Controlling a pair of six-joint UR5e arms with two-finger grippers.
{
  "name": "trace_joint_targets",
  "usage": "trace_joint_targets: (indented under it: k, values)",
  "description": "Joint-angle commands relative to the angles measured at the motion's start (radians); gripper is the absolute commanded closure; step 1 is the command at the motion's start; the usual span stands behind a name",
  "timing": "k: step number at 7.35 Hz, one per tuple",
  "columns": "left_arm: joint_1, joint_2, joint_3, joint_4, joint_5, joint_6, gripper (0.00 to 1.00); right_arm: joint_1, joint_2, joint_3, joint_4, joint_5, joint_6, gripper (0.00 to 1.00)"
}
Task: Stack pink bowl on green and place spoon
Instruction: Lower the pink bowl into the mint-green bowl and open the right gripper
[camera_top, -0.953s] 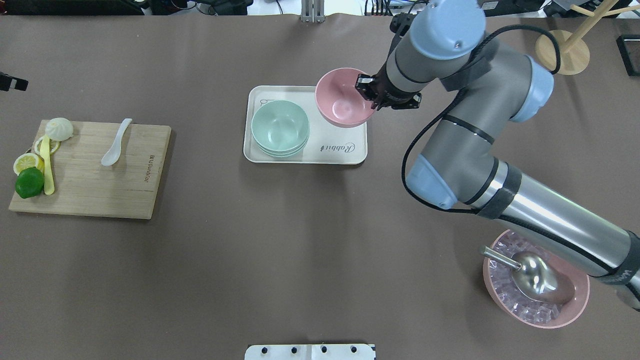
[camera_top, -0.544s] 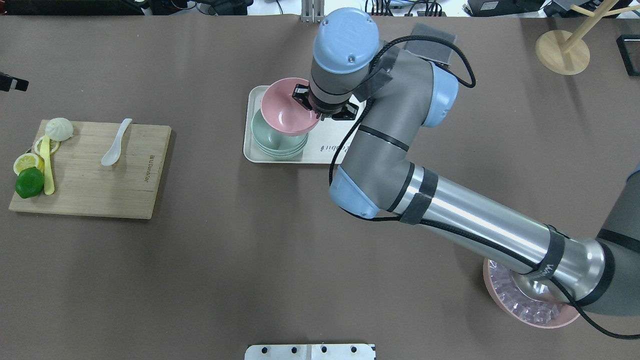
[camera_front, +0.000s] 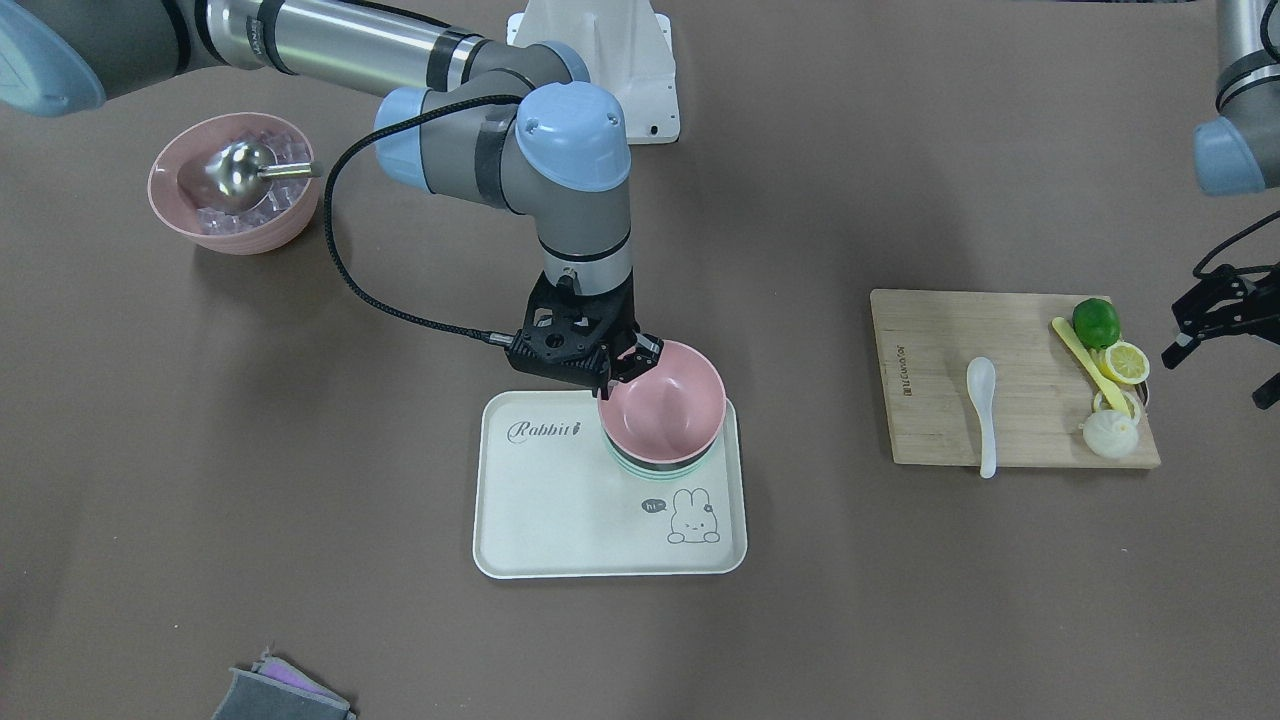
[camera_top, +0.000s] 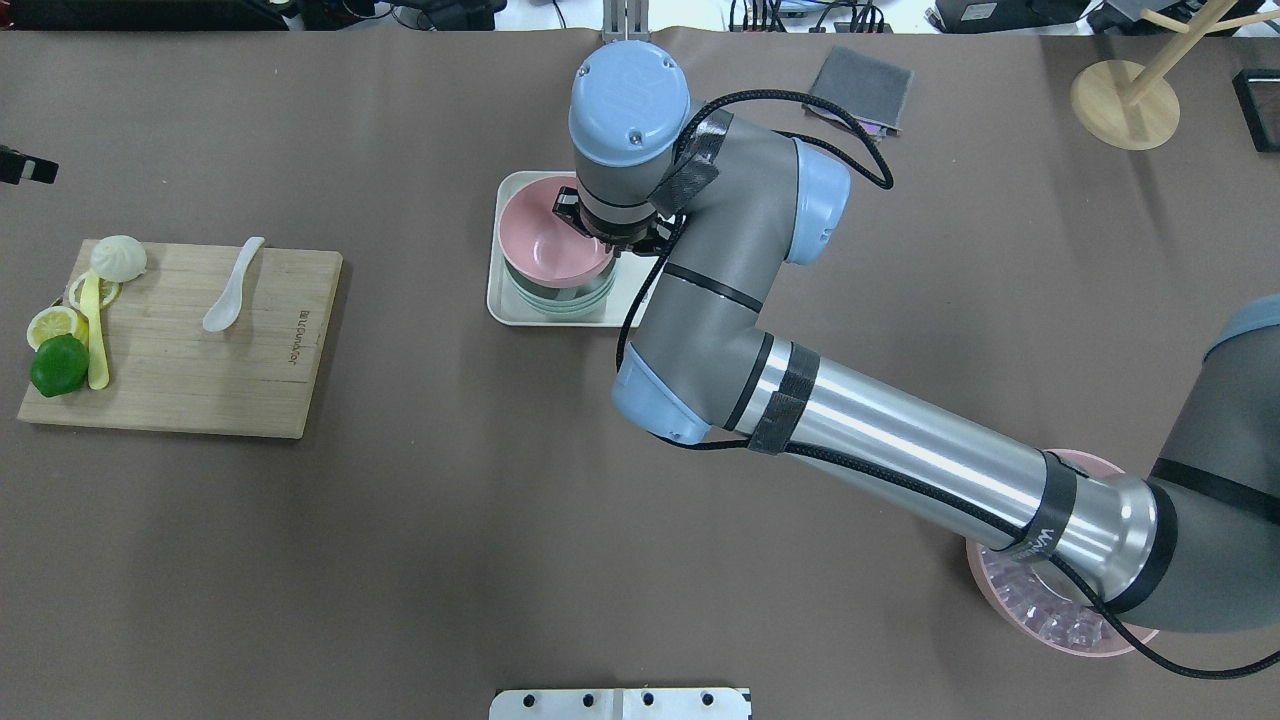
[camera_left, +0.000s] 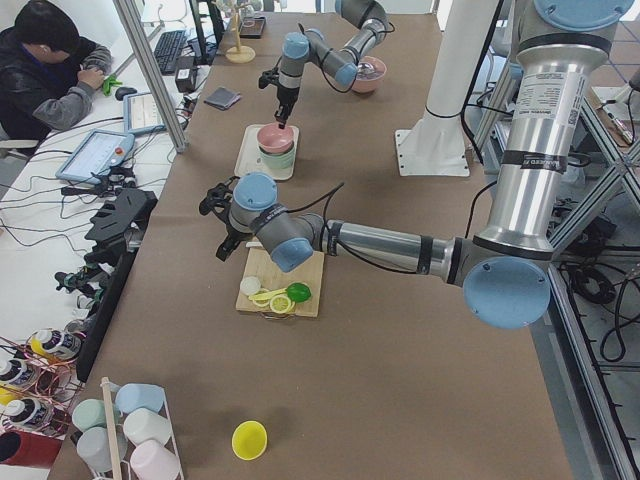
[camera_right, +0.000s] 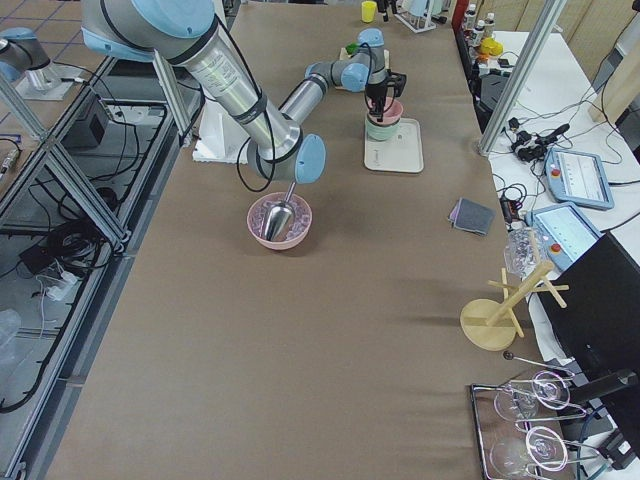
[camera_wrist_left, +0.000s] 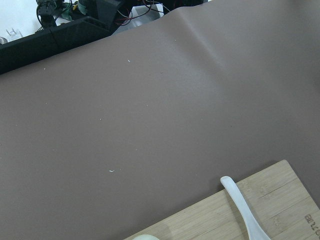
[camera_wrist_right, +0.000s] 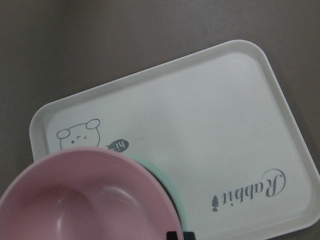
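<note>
Right gripper (camera_front: 628, 368) is pinched on the rim of the pink bowl (camera_front: 668, 402), on the bowl's robot-right side, one finger inside and one outside. The pink bowl is over the green bowl (camera_front: 627, 459) at the robot-left end of the tray (camera_front: 560, 525). It sits in or just above the green bowl, and I cannot tell whether it is fully seated. The stack looks nearly done, with release left to do. The spoon (camera_front: 982, 402) lies well off the tray toward robot-left on the board (camera_front: 925, 420), untouched, so the spoon step is not started.

Right wrist points straight down over the tray, elbow is bent, and the forearm reaches in from robot-right. Left gripper (camera_front: 1215, 325) hangs beyond the board, far from the tray. Its fingers are wide apart.
</note>
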Motion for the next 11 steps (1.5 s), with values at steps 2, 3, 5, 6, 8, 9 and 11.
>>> trace_joint_targets:
  k: [2, 3, 5, 6, 8, 9, 11]
  values:
    - [0.000, 0.000, -0.002, 0.000, -0.002, 0.000, 0.02, -0.005, 0.001, -0.047, 0.058, -0.004, 0.000, 1.00]
    - [0.000, 0.000, 0.000, 0.000, -0.002, 0.000, 0.02, -0.012, 0.001, -0.051, 0.058, -0.004, 0.000, 1.00]
    - [0.000, 0.000, 0.000, 0.000, 0.000, 0.000, 0.02, -0.018, -0.002, -0.058, 0.060, -0.005, -0.001, 1.00]
    - [0.000, 0.000, 0.000, 0.000, 0.000, 0.000, 0.02, -0.021, -0.006, -0.058, 0.060, -0.005, -0.001, 1.00]
    - [0.000, 0.000, 0.000, 0.000, 0.000, 0.000, 0.02, -0.023, -0.006, -0.058, 0.061, -0.013, -0.001, 1.00]
    - [0.000, 0.000, 0.000, 0.000, 0.000, 0.000, 0.02, -0.020, -0.003, -0.052, 0.063, -0.011, -0.009, 0.69]
    - [0.000, 0.002, 0.002, 0.001, 0.001, 0.000, 0.02, -0.005, -0.001, -0.035, 0.061, -0.007, -0.050, 0.01]
